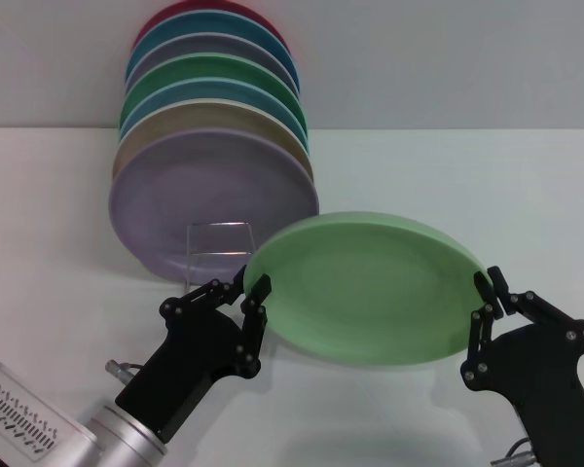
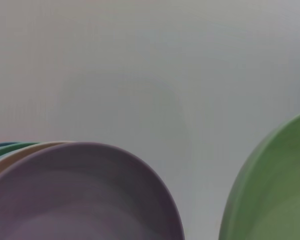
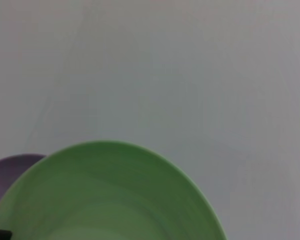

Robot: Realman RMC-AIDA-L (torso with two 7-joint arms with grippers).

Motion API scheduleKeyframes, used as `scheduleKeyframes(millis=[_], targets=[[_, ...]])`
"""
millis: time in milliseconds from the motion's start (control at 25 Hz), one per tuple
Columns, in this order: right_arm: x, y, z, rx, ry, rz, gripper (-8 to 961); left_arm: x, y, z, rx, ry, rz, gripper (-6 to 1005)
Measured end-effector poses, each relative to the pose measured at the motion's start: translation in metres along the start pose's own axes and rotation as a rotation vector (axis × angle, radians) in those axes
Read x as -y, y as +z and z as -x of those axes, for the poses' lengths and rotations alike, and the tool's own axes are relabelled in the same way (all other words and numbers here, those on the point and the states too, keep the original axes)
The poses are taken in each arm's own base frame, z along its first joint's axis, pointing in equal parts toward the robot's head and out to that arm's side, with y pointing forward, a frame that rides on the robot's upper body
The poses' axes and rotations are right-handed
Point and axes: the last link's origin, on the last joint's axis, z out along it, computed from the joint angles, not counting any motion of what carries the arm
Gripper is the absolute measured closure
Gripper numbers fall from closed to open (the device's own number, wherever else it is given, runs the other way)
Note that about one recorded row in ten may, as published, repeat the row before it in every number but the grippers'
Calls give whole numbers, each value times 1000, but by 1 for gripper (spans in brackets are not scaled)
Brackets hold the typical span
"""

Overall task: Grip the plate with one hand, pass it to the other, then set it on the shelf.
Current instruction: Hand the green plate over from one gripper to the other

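Plate [image 1: 370, 287]: held off the table, left gripper [image 1: 256, 292] open around one rim, right gripper [image 1: 487, 297] clamped on the opposite rim. Handover under way, seemingly; shelf [image 1: 219, 243] beyond left gripper, placement pending.

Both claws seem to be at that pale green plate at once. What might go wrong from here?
The round, matte mint-green plate hangs tilted above the table, held only at one rim edge by the right gripper, the left gripper still open around the opposite edge. If one lets go before the other grips firmly, it may slip and drop. Swinging it toward the thin silver wire rack, it might knock the upright lilac plate fronting the stack.
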Motion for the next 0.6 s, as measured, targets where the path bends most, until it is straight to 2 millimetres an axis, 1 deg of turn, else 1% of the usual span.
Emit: scheduleKeyframes(millis=[160, 600], targets=[[0, 0, 0, 1, 0, 1, 934, 0, 0, 0, 0, 0, 0, 842], [1, 0, -1, 0, -3, 1, 935, 1, 1, 0, -2, -4, -7, 848]])
